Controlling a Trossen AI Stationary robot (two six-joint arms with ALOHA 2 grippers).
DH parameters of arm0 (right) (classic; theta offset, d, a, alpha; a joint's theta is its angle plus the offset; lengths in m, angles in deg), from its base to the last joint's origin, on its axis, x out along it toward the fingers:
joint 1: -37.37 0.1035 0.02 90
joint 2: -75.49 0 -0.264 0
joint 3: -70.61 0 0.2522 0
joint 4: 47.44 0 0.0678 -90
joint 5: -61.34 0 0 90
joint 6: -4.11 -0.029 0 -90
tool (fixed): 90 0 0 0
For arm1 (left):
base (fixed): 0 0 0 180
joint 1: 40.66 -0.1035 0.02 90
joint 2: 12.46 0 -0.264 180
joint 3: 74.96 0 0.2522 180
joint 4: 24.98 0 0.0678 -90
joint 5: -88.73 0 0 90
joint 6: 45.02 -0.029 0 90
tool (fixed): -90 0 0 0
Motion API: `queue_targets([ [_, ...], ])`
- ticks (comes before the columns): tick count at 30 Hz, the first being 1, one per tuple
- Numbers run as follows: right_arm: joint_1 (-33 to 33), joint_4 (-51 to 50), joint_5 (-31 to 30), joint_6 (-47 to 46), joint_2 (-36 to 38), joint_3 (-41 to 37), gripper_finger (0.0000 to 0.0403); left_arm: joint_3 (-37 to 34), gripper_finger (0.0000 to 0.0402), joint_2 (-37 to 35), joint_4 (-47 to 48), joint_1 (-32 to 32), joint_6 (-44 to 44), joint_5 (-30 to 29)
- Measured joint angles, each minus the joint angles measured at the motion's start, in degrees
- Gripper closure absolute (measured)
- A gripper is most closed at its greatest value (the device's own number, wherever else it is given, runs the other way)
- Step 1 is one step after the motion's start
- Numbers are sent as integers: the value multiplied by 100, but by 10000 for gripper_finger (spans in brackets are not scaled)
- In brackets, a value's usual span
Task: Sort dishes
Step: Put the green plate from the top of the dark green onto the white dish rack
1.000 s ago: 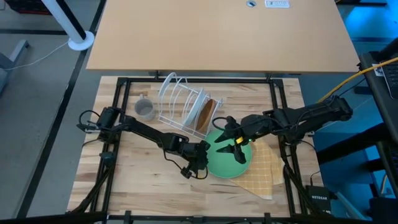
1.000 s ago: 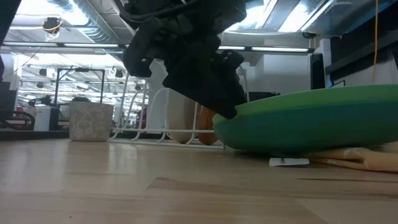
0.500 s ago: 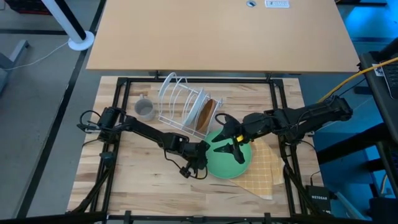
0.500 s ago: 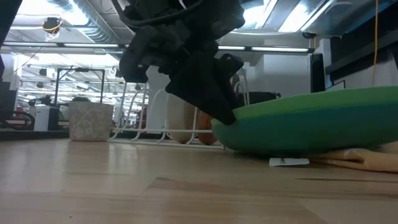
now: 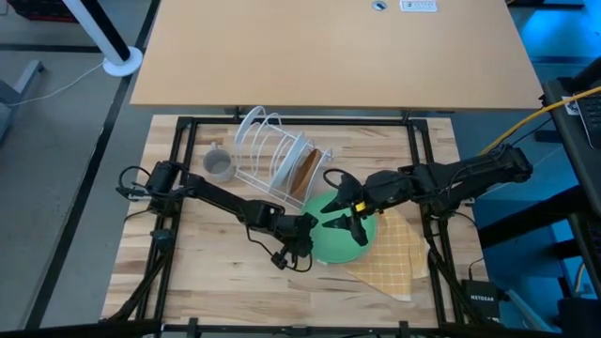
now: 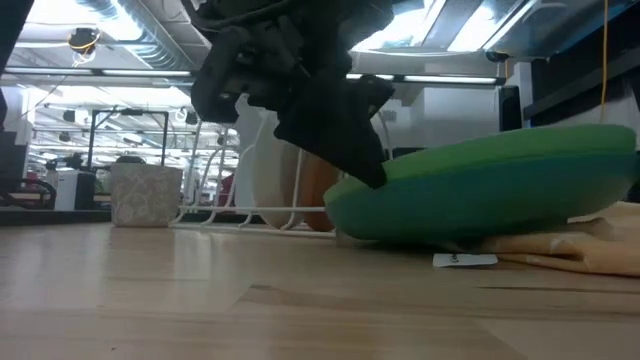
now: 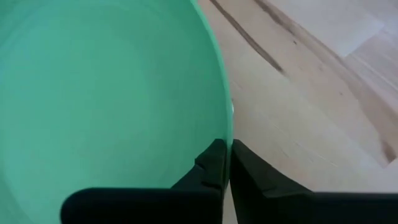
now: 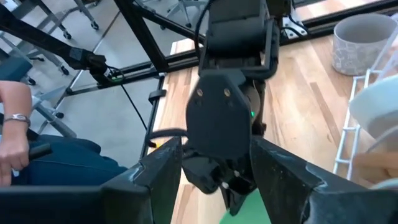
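A green plate (image 5: 336, 242) lies partly on the yellow checked cloth (image 5: 390, 258) near the table's middle. My left gripper (image 5: 311, 235) is shut on the plate's left rim. My right gripper (image 5: 355, 221) stands open well above the plate and does not touch it. A brown plate (image 5: 305, 169) stands on edge in the white wire rack (image 5: 268, 150). The grey mug (image 5: 219, 165) stands on the table left of the rack. My left gripper pinches the green plate's left rim (image 7: 227, 134) between its two fingers, one finger (image 7: 211, 167) over the inside and the other (image 7: 252, 177) on the outside. The fingers slant down from the table's left. The plate sits tilted, its right side higher (image 6: 600, 150), its underside on the cloth.
The rack stands close behind the green plate. The cloth's near right corner (image 5: 404, 291) lies toward the front edge. A person's arm (image 8: 15, 134) shows beyond the table's front edge. Bare wood (image 5: 225, 272) lies at the near left.
My left gripper has shut on the green plate's rim and drawn the plate a little toward the table's left edge; the plate's right side now sits higher. The wire rack has slid slightly left too. My right gripper stays open.
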State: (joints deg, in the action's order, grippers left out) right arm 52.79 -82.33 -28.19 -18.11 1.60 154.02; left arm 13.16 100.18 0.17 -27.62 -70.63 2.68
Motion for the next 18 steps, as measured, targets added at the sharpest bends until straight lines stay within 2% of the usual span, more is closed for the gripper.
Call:
queue_targets([
  [8,0,-268,-11,-4,0,0,208,-2,399,-163,-105,2,86,160],
  [12,0,-311,-173,-4,0,1,208,-4,400,-166,-469,2,329,429],
  [18,0,-304,-258,-4,0,0,208,-7,400,-262,-556,3,717,480],
])
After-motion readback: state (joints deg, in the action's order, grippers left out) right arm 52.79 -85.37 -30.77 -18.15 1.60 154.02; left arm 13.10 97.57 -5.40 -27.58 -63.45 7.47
